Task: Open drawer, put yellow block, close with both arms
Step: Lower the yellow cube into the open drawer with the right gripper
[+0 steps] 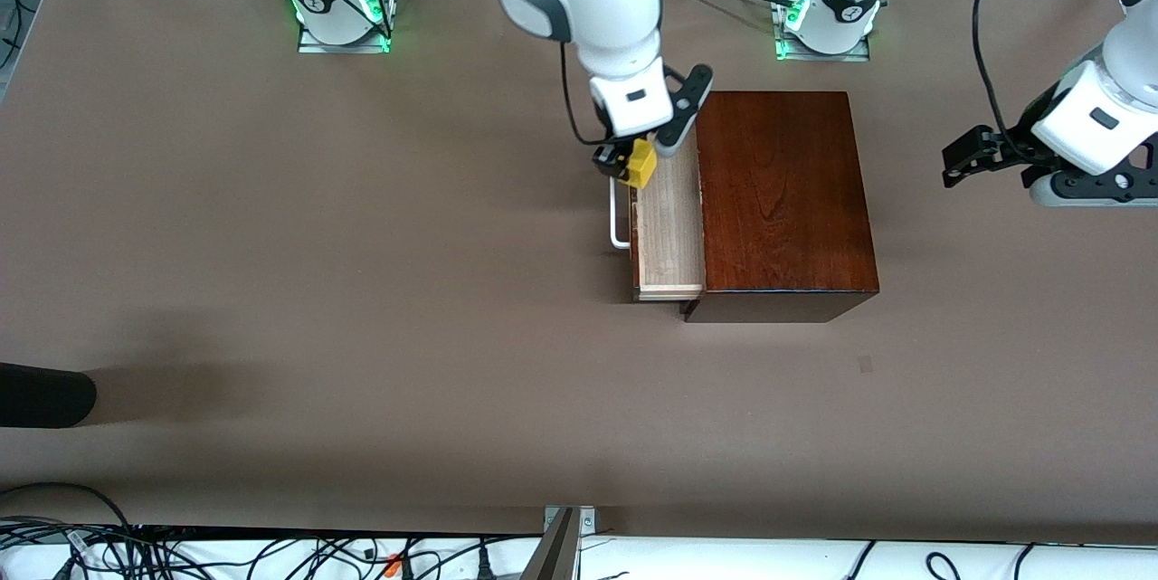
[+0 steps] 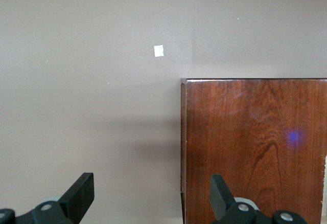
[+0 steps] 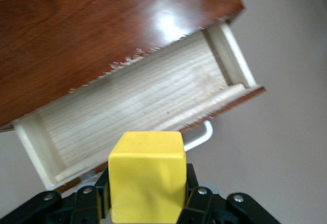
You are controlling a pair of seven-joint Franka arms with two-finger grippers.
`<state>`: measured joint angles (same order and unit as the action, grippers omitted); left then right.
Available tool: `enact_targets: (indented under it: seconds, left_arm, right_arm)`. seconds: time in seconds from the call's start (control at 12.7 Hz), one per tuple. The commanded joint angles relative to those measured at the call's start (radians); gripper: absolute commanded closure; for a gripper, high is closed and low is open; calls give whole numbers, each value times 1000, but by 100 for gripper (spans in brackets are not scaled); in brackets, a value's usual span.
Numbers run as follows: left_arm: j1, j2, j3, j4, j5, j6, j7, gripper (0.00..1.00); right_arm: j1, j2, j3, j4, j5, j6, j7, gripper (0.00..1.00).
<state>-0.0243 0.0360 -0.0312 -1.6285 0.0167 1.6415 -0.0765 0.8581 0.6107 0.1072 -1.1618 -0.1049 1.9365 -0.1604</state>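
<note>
Jaws' tips hidden by yellow block (image 3: 147, 175)

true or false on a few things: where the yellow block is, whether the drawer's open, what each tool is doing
1. The right tool grips the yellow block. True.
2. The drawer is shut. False: it is pulled out of the dark box, its tray bare.
3. The block lies in the drawer. False: it is held above the tray's edge.
4. The left tool is open and holds nothing. True.
5. The left tool clasps the handle. False: it hangs high over the table at the left arm's end.
</note>
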Motion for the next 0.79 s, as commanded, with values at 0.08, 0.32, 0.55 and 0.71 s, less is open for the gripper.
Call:
enact_targets:
  seconds: [0.08,0.32,0.55,0.71]
  left_arm:
    - [15,-19,-21,-5,-15,-15,29,0]
    - [15,-19,-18,-5,-14,-15,29,0]
    - [15,-19,-21,-4,-12,-15,29,0]
    - [15,-19,-21,-4,-12,-15,30,0]
  right_arm:
    - [65,75,-12,53,-64,13,-5,56]
    - [84,147,-15,83,-90,41,-2,56]
    - [96,165,-15,83,-108,44,-2,56]
    - [96,176,-15,83,-133,65,-8,56]
